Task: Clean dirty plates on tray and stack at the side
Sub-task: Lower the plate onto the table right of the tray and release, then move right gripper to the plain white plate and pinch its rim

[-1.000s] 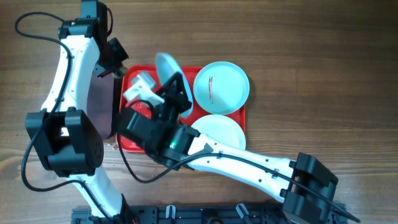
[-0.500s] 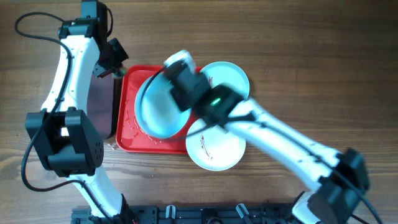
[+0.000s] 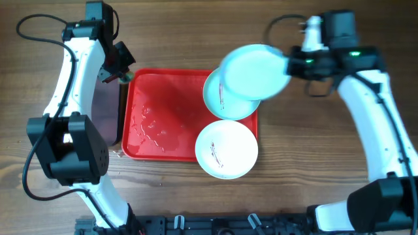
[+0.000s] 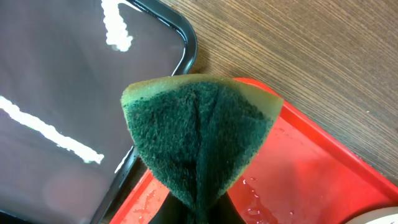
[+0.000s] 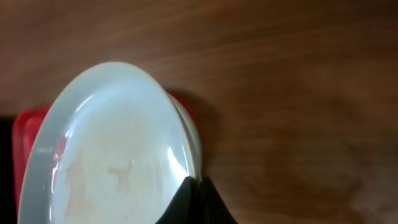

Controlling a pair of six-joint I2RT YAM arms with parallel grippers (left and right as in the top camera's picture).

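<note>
Held plate [image 3: 256, 70]: swinging from tray [image 3: 163, 111] centre to 2 o'clock; right gripper [image 3: 292, 63] pinching rim
Table [image 3: 326, 26]: wood, bearing tray
Tray: holding droplets [image 3: 149, 127]; turquoise plate [image 3: 219, 104], 3 o'clock; white plate [image 3: 226, 149] overhanging, 5 o'clock
Left gripper [image 3: 123, 70]: clamping sponge [image 4: 199, 143]

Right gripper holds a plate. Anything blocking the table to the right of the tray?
Nothing visible. The table right of the tray shows only bare wood beyond the held plate in the right gripper.

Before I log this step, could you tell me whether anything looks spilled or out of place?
Water drops lie scattered over the left half of the red tray. The white plate overhangs the tray's near right corner instead of lying inside the rim, and it carries a dark smear.
</note>
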